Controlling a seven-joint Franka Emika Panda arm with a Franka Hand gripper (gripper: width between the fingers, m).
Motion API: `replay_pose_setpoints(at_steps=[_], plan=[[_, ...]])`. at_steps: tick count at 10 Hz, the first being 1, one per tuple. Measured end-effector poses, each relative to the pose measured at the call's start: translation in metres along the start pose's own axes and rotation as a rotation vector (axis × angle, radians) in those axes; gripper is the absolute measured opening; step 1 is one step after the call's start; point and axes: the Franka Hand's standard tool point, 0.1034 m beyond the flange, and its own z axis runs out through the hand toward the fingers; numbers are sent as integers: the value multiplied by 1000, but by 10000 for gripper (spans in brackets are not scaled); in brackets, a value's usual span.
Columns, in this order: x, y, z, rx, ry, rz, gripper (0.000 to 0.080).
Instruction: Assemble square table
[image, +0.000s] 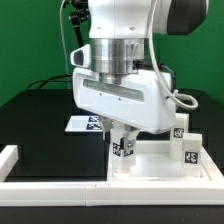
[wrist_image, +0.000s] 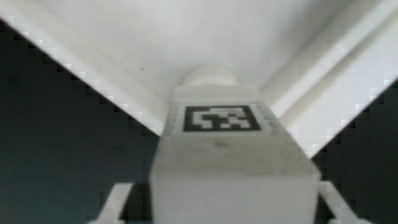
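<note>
My gripper is shut on a white leg block with a black-and-white tag and holds it upright over the near left corner of the white square tabletop slab. In the wrist view the leg fills the middle, its tag facing the camera. One of the fingers shows on each side of it. The slab's surface lies beyond the leg's tip. I cannot tell whether the leg touches the slab. Two more tagged legs stand on the slab's right side.
The marker board lies flat on the black table behind the gripper. A long white border rail runs along the front, with a raised end at the exterior view's left. Black cables hang behind the arm.
</note>
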Motion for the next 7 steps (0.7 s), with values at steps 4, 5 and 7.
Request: replay_pose_setpoints(at_steps=[4, 5, 7], plan=[[4, 4, 3, 59, -55, 611, 290], [4, 5, 3, 60, -59, 671, 290], [4, 5, 3, 61, -60, 669, 290]])
